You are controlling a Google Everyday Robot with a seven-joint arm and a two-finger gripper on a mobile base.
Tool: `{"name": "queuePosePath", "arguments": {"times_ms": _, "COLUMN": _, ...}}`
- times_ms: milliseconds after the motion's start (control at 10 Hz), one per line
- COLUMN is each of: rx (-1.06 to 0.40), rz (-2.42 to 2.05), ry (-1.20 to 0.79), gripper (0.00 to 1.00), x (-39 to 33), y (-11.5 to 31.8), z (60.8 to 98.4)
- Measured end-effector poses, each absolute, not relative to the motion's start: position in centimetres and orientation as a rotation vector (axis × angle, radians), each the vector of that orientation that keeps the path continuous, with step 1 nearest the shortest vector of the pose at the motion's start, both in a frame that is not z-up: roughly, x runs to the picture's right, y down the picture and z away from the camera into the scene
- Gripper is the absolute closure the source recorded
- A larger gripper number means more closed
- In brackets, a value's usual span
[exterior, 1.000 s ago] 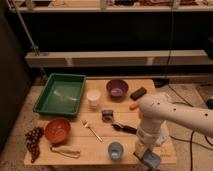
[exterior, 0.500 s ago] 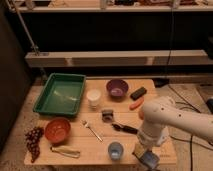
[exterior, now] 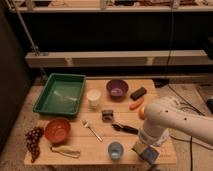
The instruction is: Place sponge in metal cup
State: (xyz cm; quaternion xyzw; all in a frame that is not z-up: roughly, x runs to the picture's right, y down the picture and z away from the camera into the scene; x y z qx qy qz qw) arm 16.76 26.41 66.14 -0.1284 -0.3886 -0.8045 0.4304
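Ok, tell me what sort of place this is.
Probably a lab or test room set up for robot trials: a wooden table laid with a green tray, bowls and a fork, bare shelving behind. The gripper hangs at the table's front right edge.

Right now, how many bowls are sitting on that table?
2. A purple bowl sits at the back middle, and an orange-red bowl at the front left beside the grapes. The arm, its gripper low at the front right, may hide more.
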Motion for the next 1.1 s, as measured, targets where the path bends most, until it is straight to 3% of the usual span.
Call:
{"name": "queuePosePath", "arguments": {"times_ms": 400, "rx": -0.233, "rz": -2.129, "ry": -0.918, "gripper": 0.99, "x": 16.2, "y": 26.1, "z": 67.1}}
{"name": "queuePosePath", "arguments": {"times_ms": 700, "rx": -0.231, "rz": -2.164, "ry": -0.947, "gripper": 0.73, "x": 15.9, "y": 25.8, "z": 68.0}}
{"name": "queuePosePath", "arguments": {"times_ms": 1100, "rx": -0.315, "rz": -2.153, "ry": -0.993, "gripper": 0.3, "x": 16.3, "y": 26.0, "z": 69.1}}
